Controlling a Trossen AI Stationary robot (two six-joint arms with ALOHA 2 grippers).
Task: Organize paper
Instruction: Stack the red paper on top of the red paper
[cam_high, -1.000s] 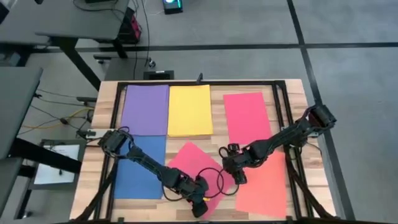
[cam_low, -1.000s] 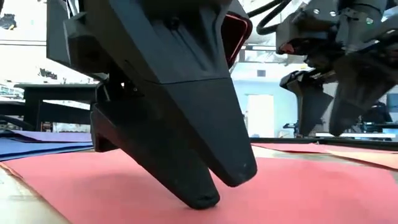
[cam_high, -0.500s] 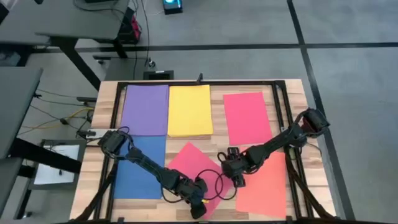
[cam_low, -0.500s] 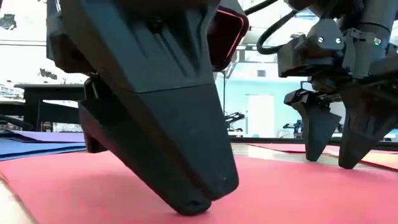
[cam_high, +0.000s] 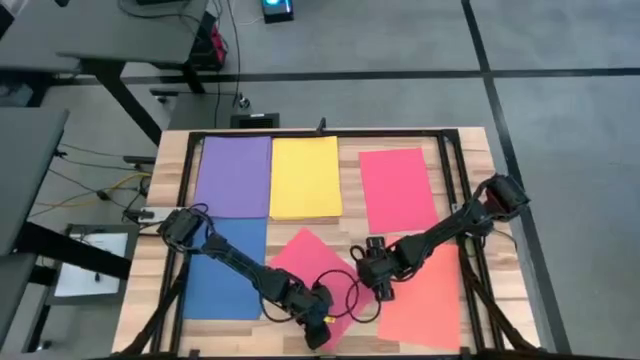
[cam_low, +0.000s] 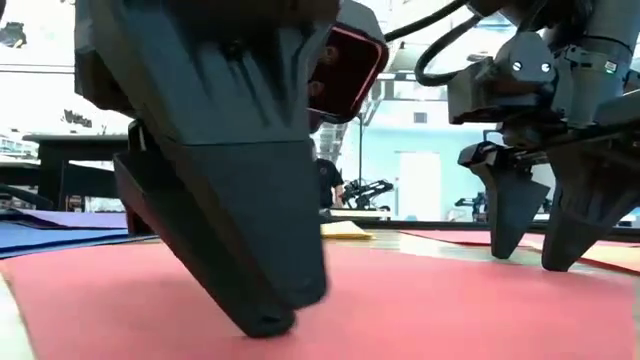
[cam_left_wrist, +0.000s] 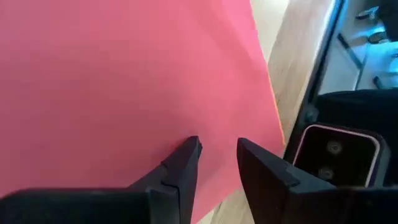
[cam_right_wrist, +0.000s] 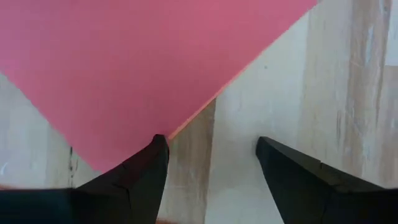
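Note:
A tilted red-pink sheet (cam_high: 305, 265) lies flat on the table's near middle. My left gripper (cam_left_wrist: 217, 146) stands over its near corner, open by a narrow gap. My right gripper (cam_right_wrist: 211, 140) is open wide at the sheet's right edge, one finger on the sheet and the other over bare wood. Purple (cam_high: 235, 175), yellow (cam_high: 305, 177) and a second red-pink sheet (cam_high: 397, 188) lie flat along the far side. A blue sheet (cam_high: 222, 270) lies near left, an orange-coral one (cam_high: 425, 305) near right. My left gripper points steeply down, and its fingertips (cam_low: 262, 322) rest on the tilted red-pink sheet near its near corner (cam_left_wrist: 205, 180). The sheet lies flat on the table. My right gripper points down; one fingertip (cam_right_wrist: 157, 144) stands on the sheet's right edge (cam_right_wrist: 186, 124), and the other stands on the wood.
A black frame (cam_high: 452, 170) runs around the wooden table top. Bare wood (cam_high: 350, 200) shows between the sheets. A cable loop (cam_high: 345, 290) lies over the tilted sheet between my two grippers.
My right gripper has come down and a little toward the near edge, until its fingertips stand at the surface by the tilted sheet's edge. My left gripper has slid a little toward the table's left, its tips staying on the sheet.

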